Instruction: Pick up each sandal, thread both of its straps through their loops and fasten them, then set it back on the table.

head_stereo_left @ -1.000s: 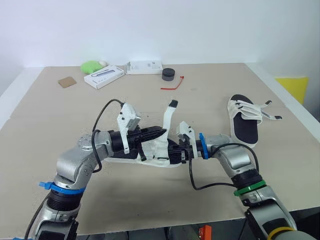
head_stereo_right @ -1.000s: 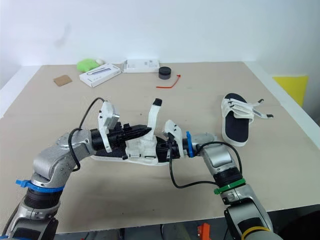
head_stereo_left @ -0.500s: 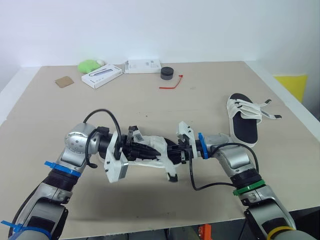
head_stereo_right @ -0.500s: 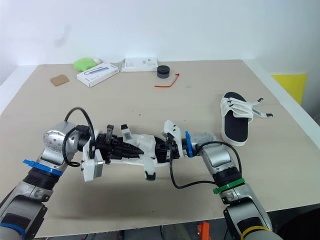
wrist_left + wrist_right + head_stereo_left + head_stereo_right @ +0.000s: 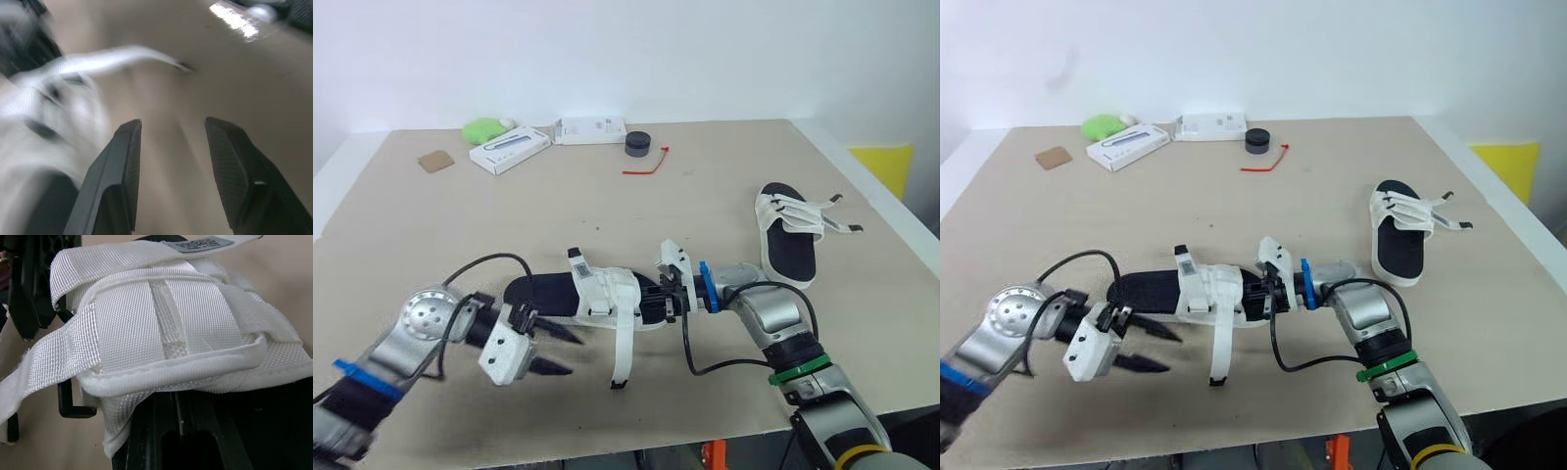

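Left eye view: the right end effector (image 5: 656,299) clamps one end of the sandal (image 5: 597,292), likely steadying it for threading. The left end effector (image 5: 570,354), partly open and empty, hovers beside the dangling strap (image 5: 623,348).

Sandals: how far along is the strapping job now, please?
Done: nothing looks finished. In hand: the right gripper holds the near sandal, with one strap hanging loose below it. The left gripper is beside it, fingers apart. Left: fasten this sandal, set it down, then do the far sandal, whose straps lie loose.
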You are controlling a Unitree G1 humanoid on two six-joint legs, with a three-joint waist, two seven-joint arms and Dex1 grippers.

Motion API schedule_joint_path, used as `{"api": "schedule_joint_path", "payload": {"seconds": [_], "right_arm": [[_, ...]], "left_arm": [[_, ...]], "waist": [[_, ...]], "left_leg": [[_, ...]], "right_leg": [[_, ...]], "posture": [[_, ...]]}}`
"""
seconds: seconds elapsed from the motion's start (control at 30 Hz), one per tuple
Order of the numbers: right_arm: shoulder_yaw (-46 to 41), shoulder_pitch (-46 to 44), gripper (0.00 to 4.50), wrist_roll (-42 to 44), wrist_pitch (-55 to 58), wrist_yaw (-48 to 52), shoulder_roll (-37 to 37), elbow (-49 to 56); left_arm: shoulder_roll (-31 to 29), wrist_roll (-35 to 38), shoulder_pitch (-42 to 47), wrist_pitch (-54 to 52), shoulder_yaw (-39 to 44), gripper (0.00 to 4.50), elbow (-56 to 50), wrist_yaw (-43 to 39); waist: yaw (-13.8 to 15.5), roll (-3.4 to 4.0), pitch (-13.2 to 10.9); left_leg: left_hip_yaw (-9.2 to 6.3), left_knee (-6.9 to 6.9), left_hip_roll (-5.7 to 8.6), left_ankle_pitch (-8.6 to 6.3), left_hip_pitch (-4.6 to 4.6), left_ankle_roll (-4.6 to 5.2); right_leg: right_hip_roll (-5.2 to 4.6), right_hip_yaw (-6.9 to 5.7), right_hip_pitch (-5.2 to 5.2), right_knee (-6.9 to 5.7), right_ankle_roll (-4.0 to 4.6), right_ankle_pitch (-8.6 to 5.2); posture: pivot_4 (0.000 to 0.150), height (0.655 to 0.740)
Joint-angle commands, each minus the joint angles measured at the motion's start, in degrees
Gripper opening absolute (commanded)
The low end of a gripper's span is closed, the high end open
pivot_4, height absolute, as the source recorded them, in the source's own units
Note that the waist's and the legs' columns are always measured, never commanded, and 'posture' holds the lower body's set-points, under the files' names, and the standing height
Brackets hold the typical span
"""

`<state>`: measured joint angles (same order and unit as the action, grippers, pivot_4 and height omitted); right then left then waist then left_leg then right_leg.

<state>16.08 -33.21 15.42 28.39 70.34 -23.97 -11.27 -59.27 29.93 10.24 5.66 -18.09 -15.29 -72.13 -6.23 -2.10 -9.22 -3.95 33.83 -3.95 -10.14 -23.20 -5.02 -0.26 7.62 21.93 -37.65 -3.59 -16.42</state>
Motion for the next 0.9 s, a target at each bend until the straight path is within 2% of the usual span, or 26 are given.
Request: {"api": "schedule_joint_path", "payload": {"seconds": [0.03,0.17,0.27,0.37,0.53,0.67,0.77,0.87,0.9], "right_arm": [[5.56,3.19,0.0,-3.74,2.58,-0.57,0.2,-4.96],[5.71,3.02,0.0,-3.69,2.65,-0.45,0.31,-4.91],[5.65,3.01,0.0,-3.59,2.96,-0.48,0.3,-4.53],[5.43,3.64,0.0,-3.48,3.36,-0.75,0.0,-3.68],[4.96,4.83,0.0,-3.24,4.07,-1.42,-0.49,-2.36],[4.82,5.54,0.0,-3.1,4.52,-2.05,-0.69,-1.36],[4.44,6.1,0.0,-2.97,4.81,-2.39,-1.21,-0.53],[4.2,6.32,0.0,-2.88,4.99,-2.61,-1.54,-0.13],[4.14,6.36,0.0,-2.84,5.04,-2.68,-1.63,-0.04]], "left_arm": [[-4.83,19.16,0.24,-28.13,3.23,2.13,-10.46,8.57],[-5.26,31.01,1.33,-45.27,4.66,2.13,-13.74,14.57],[-1.05,34.82,4.28,-54.76,2.55,2.13,-12.05,18.27],[3.08,31.47,6.92,-59.81,-2.39,2.13,-10.21,18.37],[9.92,26.49,11.08,-62.33,-4.82,2.13,-7.09,17.38],[13.0,21.35,13.82,-61.55,-6.7,2.13,-5.09,14.27],[14.99,20.58,15.23,-62.5,-6.87,2.13,-3.79,12.14],[15.9,20.84,15.19,-63.64,-5.73,1.31,-3.57,11.15],[16.3,21.17,15.21,-64.22,-5.18,0.74,-3.55,11.08]], "waist": [[0.26,-0.02,-0.04],[0.2,-0.08,-0.09],[0.16,-0.11,-0.07],[0.19,-0.21,0.0],[0.27,-0.25,0.09],[0.33,-0.17,0.15],[0.39,-0.15,0.16],[0.43,-0.14,0.16],[0.5,-0.14,0.16]], "left_leg": [[-0.01,0.0,0.0,0.0,0.04,0.0],[0.02,0.01,0.01,0.0,0.21,-0.01],[0.02,-0.03,0.0,-0.03,0.22,-0.05],[0.01,-0.05,0.0,-0.04,0.21,-0.08],[-0.04,-0.05,0.0,-0.1,0.19,-0.17],[-0.04,-0.05,0.01,-0.12,0.19,-0.2],[-0.05,-0.06,0.01,-0.15,0.19,-0.24],[-0.06,-0.06,0.01,-0.17,0.17,-0.27],[-0.06,-0.06,0.01,-0.17,0.17,-0.27]], "right_leg": [[0.0,-0.01,-0.01,0.0,0.01,-0.01],[-0.01,-0.03,0.22,-0.06,0.07,-0.06],[0.05,-0.05,0.28,-0.07,0.12,-0.08],[0.1,-0.05,0.27,-0.07,0.13,-0.08],[0.16,-0.05,0.25,-0.06,0.13,-0.14],[0.15,-0.03,0.25,-0.06,0.12,-0.15],[0.15,-0.04,0.16,-0.06,0.12,-0.2],[0.15,-0.04,-0.03,-0.06,0.06,-0.23],[0.15,-0.04,-0.04,-0.06,0.05,-0.24]], "posture": [[0.15,0.74],[0.15,0.74],[0.15,0.74],[0.15,0.74],[0.15,0.74],[0.15,0.74],[0.15,0.74],[0.15,0.74],[0.15,0.74]]}}
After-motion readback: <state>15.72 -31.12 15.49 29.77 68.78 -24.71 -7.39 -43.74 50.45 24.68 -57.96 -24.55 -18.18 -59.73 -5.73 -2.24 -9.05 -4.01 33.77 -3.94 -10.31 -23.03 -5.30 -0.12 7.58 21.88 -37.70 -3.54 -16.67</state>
